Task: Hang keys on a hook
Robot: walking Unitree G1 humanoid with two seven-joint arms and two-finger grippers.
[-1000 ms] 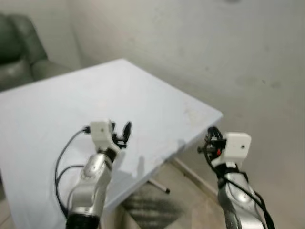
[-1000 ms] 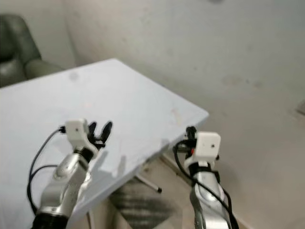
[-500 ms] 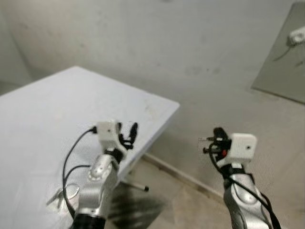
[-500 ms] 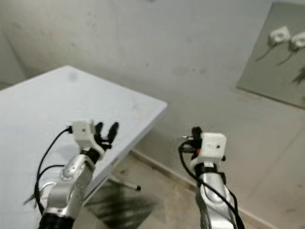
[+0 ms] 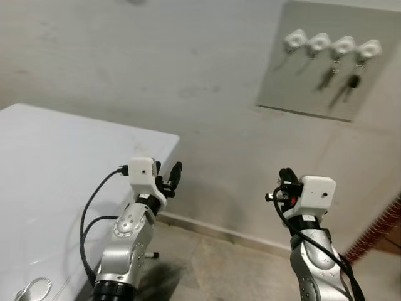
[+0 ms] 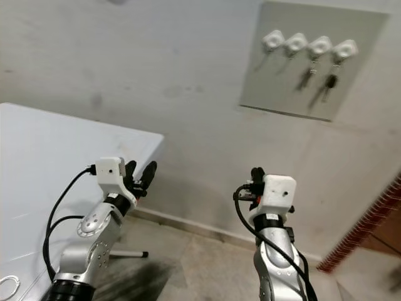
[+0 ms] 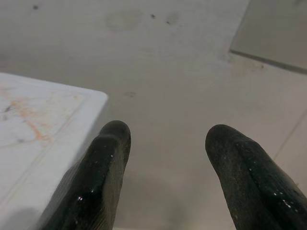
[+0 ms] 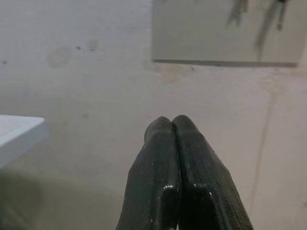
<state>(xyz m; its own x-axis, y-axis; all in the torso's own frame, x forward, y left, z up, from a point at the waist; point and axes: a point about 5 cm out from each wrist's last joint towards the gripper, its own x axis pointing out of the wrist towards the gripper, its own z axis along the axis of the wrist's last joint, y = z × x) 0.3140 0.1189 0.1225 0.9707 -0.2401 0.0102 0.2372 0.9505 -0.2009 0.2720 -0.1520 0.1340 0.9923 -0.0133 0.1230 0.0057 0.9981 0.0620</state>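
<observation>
Both arms are facing the hook board [image 5: 329, 59]: left pincer [image 7: 163, 143] released, right pincer [image 8: 173, 125] clenched empty. Next: fetching keys [image 5: 31, 290] from the surface [image 5: 56, 169].

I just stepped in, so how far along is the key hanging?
Nothing looks done yet. A key ring lies on the white table. The left gripper is open and the right gripper is shut with nothing between its fingers. The board on the wall has four hooks, two already with keys. Left: pick up the key ring and hang it.
</observation>
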